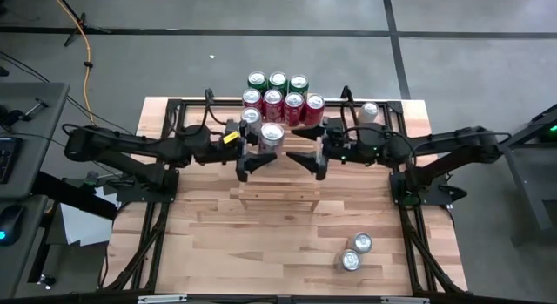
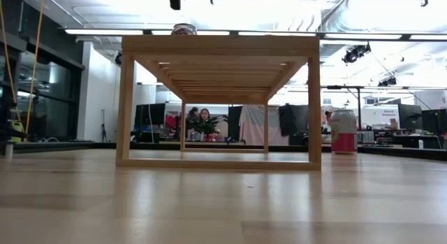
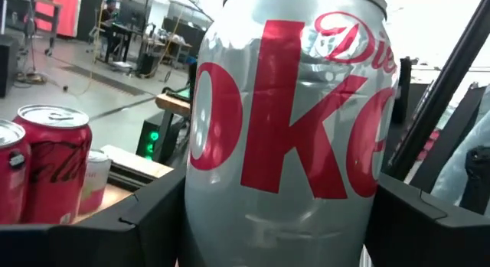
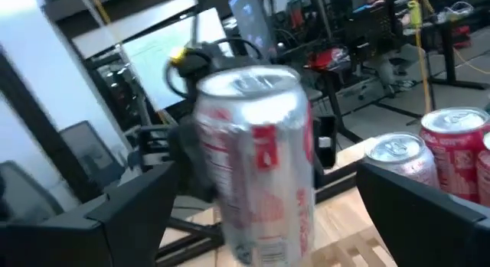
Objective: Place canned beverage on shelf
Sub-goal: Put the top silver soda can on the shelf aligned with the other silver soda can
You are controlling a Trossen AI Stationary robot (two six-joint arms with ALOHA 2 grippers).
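Squarely, silver can between left claw fingers

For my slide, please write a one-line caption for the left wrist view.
The left tool grips an upright silver Diet Coke can, with red cola cans standing beyond.

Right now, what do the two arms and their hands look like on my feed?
Both arms are matte black, jointed tubes with black cables looped along them. The left hand has two dark angular fingers and a yellow tag near its wrist. The right hand matches it, without the tag; a small green light glows on that arm.
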